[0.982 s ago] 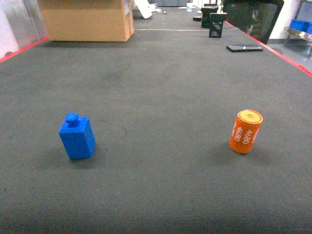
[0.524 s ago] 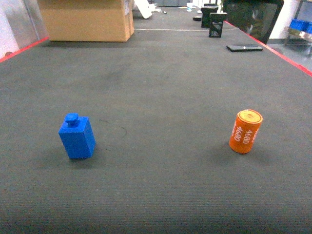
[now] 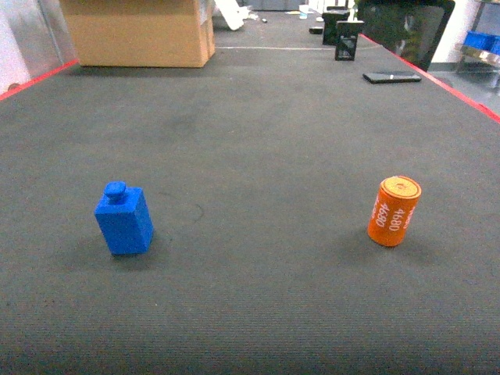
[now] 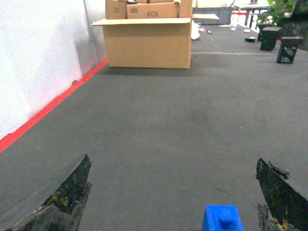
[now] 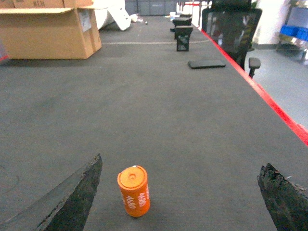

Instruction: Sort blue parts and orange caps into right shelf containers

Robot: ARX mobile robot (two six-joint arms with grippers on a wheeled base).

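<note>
A blue part (image 3: 123, 221), a block with a round stud on top, stands on the dark carpet at the left. An orange cap (image 3: 394, 211), a cylinder printed 4680, stands at the right. No gripper shows in the head view. In the left wrist view my left gripper (image 4: 172, 159) is open, and the blue part (image 4: 222, 219) sits low between its fingers, nearer the right one. My right gripper (image 5: 182, 162) is open too, with the orange cap (image 5: 134, 191) near its left finger, untouched. Blue right shelf containers (image 3: 478, 39) show partly at the far right.
A large cardboard box (image 3: 137, 31) stands at the back left. A black chair (image 3: 406, 27), two small black stands (image 3: 348, 39) and a flat black item (image 3: 391, 76) are at the back right. Red tape lines (image 3: 469, 98) edge the carpet; a white wall (image 4: 38, 62) runs along the left.
</note>
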